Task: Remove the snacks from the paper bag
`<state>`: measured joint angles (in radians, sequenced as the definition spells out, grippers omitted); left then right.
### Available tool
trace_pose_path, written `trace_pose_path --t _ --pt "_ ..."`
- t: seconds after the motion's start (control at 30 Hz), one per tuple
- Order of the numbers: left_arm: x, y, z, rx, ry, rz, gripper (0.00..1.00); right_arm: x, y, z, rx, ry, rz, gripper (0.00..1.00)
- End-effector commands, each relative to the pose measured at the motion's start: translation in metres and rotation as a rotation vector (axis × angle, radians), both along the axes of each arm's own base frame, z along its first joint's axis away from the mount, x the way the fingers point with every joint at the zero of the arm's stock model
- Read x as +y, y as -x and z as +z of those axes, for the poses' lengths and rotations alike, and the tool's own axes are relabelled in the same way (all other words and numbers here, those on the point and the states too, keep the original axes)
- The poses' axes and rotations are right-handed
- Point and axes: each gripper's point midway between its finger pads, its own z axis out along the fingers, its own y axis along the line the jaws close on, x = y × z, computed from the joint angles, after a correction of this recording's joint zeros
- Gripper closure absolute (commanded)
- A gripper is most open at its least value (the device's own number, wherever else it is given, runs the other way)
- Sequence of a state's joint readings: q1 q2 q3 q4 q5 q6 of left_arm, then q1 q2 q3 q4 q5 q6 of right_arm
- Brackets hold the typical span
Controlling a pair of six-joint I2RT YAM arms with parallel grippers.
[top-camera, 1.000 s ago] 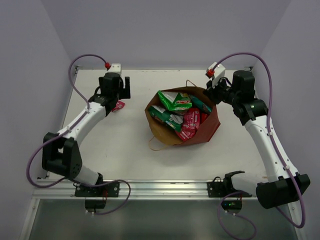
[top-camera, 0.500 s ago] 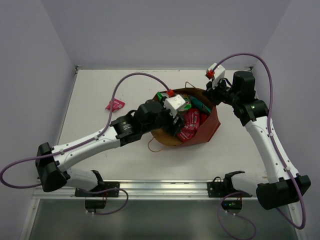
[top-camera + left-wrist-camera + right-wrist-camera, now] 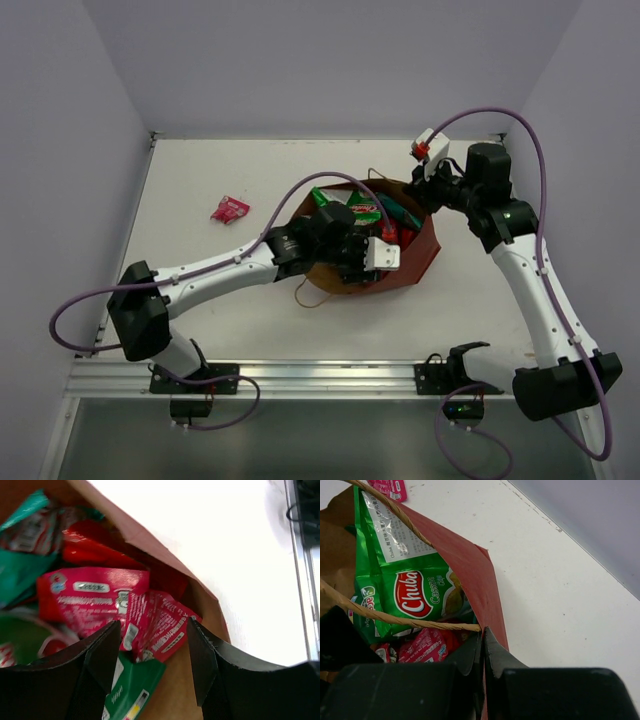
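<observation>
We read "Chuba Cassava" on the green chip bag [image 3: 415,590] in the paper bag [image 3: 470,575]. R gripper [image 3: 482,632] pinches the bag's rim; L gripper [image 3: 154,630] gapes, empty, over red-pink sachets [image 3: 95,600].

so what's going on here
Two robot arms are emptying a paper bag. The right hand is pinched shut on the bag's rim, near the green chip bag. The left hand is open inside the bag, poised over the red-pink packets. One small pink packet lies out on the table; the rest are in the bag.
</observation>
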<state>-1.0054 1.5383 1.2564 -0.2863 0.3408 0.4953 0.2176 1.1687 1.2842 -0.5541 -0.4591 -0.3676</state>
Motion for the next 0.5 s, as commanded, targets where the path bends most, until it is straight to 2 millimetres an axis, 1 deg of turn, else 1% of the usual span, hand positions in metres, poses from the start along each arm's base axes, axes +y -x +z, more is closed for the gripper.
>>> trace_pose_path --t 0.0,0.03,0.07,0.13,0.17,0.2,0.23,0.27,0.33,0.37,0.43,0.47 --pt "-0.011 0.000 0.001 -0.041 0.007 -0.144 0.39 0.010 0.008 0.053 -0.165 -0.058 0.065 0.98" --pt "-0.011 -0.006 -0.002 -0.042 0.004 -0.140 0.39 0.010 0.009 0.052 -0.163 -0.059 0.067 0.98" --pt "-0.012 -0.009 -0.008 -0.037 -0.008 -0.140 0.39 0.010 0.009 0.051 -0.163 -0.058 0.065 0.98" --pt "-0.011 -0.017 -0.013 -0.040 -0.022 -0.136 0.40 0.010 0.009 0.051 -0.164 -0.060 0.068 0.97" --pt "-0.012 -0.018 -0.018 -0.025 -0.028 -0.148 0.46 0.010 0.009 0.050 -0.165 -0.059 0.069 0.97" --pt "-0.011 -0.019 -0.020 -0.014 -0.036 -0.152 0.50 0.009 0.008 0.050 -0.166 -0.056 0.062 0.97" --pt "-0.011 -0.022 -0.019 -0.010 -0.039 -0.150 0.57 0.009 0.008 0.050 -0.166 -0.055 0.059 0.97" --pt "-0.011 -0.024 -0.020 -0.004 -0.046 -0.145 0.70 0.008 0.008 0.049 -0.166 -0.052 0.056 0.97" --pt "-0.012 -0.025 -0.016 -0.004 -0.043 -0.138 0.86 0.008 0.007 0.049 -0.167 -0.052 0.055 0.98" --pt "-0.011 -0.024 -0.011 -0.009 -0.031 -0.134 0.99 0.008 0.007 0.050 -0.169 -0.054 0.056 0.98" --pt "-0.010 -0.024 0.000 -0.018 -0.002 -0.124 1.00 0.008 0.007 0.050 -0.170 -0.056 0.055 0.98" --pt "-0.008 -0.022 0.015 -0.032 0.023 -0.117 1.00 0.008 0.006 0.050 -0.170 -0.055 0.054 0.98"
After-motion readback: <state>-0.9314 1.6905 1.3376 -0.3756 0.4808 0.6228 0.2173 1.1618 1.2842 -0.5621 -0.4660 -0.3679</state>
